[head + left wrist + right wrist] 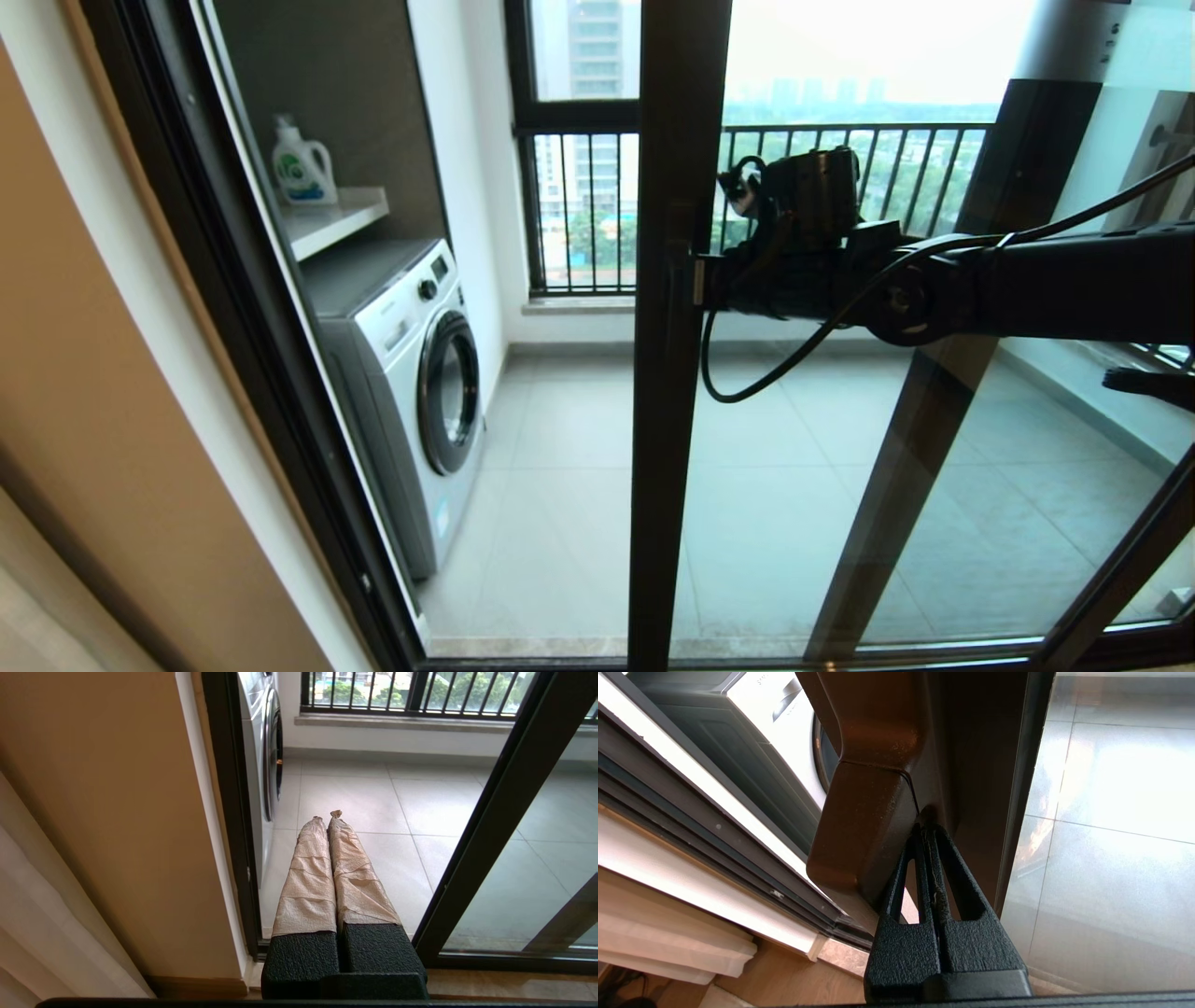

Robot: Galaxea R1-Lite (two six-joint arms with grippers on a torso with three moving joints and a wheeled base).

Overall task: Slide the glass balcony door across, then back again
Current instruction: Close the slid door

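The glass balcony door stands partway across, its dark brown upright near the middle of the head view, with an open gap to its left. My right arm reaches in from the right at mid height. The right gripper is shut on the thin edge of the handle, and its tips are tucked into the slot between the dark bar handle and the door's upright. My left gripper hangs low, its tape-wrapped fingers shut, pointing level into the gap beside the door's edge. It touches nothing.
A white washing machine stands just inside the gap on the left, under a shelf with a detergent bottle. The fixed outer frame and a beige wall bound the left. A black-framed window with railing bars closes the balcony's far side.
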